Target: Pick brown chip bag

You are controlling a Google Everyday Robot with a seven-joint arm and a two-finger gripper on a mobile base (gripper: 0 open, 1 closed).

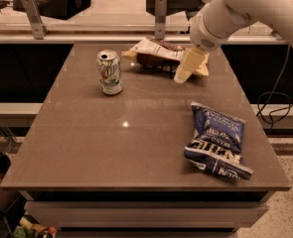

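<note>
The brown chip bag (156, 54) lies at the far middle of the table (111, 148), with a dark brown middle, pale cream ends and a whitish label panel. My gripper (187, 67) hangs from the white arm that comes in from the upper right. It is over the bag's right end and hides part of it. Its pale fingers point down and to the left, well above the tabletop.
A green and white soda can (109, 72) stands upright to the left of the brown bag. A dark blue chip bag (216, 139) with white lettering lies at the right front. A rail with metal posts (160, 10) runs behind the table. A cable hangs at the right.
</note>
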